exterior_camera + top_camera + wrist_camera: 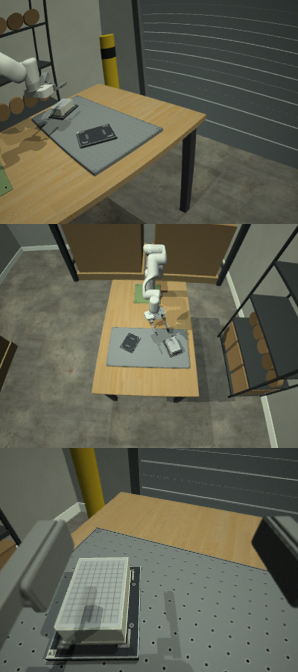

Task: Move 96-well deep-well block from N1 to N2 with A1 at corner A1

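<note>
The pale deep-well block [173, 344] [63, 107] [95, 593] sits on the dark nest N1 [69, 113] [100, 653], on the arm's left. It looks upright and level. An A1 mark shows at the nest's near left corner in the wrist view; which block corner is cut off I cannot tell. The dark nest N2 [130, 342] [96, 135] holds nothing and is out of the wrist view. My gripper [162, 332] [56, 79] [160, 565] is open and empty, above the plate and short of the block, which appears towards the left finger in the wrist view.
Both nests stand on a grey perforated plate [149, 358] [130, 132] [215, 613] on the wooden table [145, 382]. A green board [138, 295] [4, 183] lies by the arm's base. A yellow bollard [110, 71] [90, 478] and a shelf rack [242, 347] stand beyond the table.
</note>
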